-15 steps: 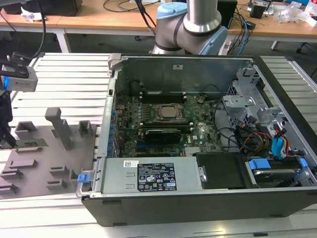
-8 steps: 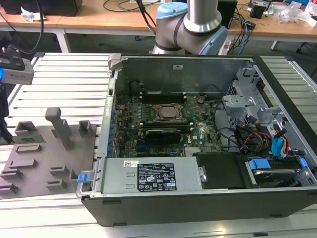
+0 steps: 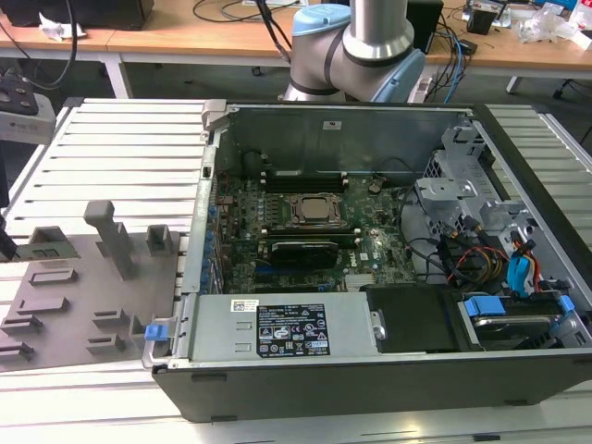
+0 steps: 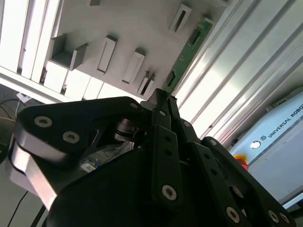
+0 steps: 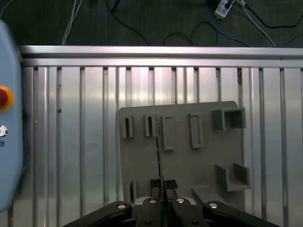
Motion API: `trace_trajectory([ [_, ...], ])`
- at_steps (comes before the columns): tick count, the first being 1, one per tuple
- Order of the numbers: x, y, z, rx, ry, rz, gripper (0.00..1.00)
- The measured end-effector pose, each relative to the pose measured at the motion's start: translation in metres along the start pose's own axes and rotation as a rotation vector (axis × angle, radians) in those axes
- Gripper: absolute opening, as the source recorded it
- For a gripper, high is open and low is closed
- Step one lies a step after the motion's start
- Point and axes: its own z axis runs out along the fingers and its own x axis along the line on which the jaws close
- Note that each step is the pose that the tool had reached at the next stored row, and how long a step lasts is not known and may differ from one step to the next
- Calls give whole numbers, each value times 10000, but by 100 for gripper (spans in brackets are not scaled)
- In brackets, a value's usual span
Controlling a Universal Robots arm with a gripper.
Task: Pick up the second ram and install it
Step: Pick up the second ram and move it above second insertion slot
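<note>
In both wrist views my gripper (image 4: 163, 98) (image 5: 161, 186) is shut on the second ram (image 4: 188, 51), a thin green board with dark chips that sticks out past the fingertips. The first wrist view shows the ram (image 5: 159, 151) edge-on as a narrow line, held above the gray fixture plate (image 5: 199, 156) and its slotted blocks. In the exterior view the open computer case (image 3: 370, 388) lies on the table, with black memory slots (image 3: 303, 173) on the motherboard on either side of the processor (image 3: 313, 209).
The gray fixture plate (image 3: 83, 305) with upright blocks lies at the exterior view's left of the case, on a ribbed aluminium table (image 3: 129, 148). A light blue pendant with a red button (image 5: 4, 97) sits beside the plate. Cables and drive bays (image 3: 499, 259) fill the case's right side.
</note>
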Motion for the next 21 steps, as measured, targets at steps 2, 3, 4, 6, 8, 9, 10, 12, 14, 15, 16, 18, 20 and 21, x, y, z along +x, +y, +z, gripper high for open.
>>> trace_trajectory([
  [2,-2,2,-44,0,0,0,14],
  [3,-4,3,-66,0,0,0,14],
  [4,-5,4,-85,0,0,0,14],
  [6,-8,6,-134,0,0,0,14],
  [8,-11,8,-189,1,-1,0,14],
  [9,-13,8,-210,0,0,0,14],
  [10,-15,10,-235,-1,1,0,14],
  [12,-17,11,-271,0,0,0,14],
  [14,-19,12,-297,0,0,0,14],
  [15,-21,13,-321,0,0,0,14],
  [16,-23,13,-336,1,-1,0,14],
  [18,-28,15,-381,0,0,0,14],
  [20,-31,16,-404,0,0,-1,14],
  [21,-33,17,-421,0,0,0,14],
])
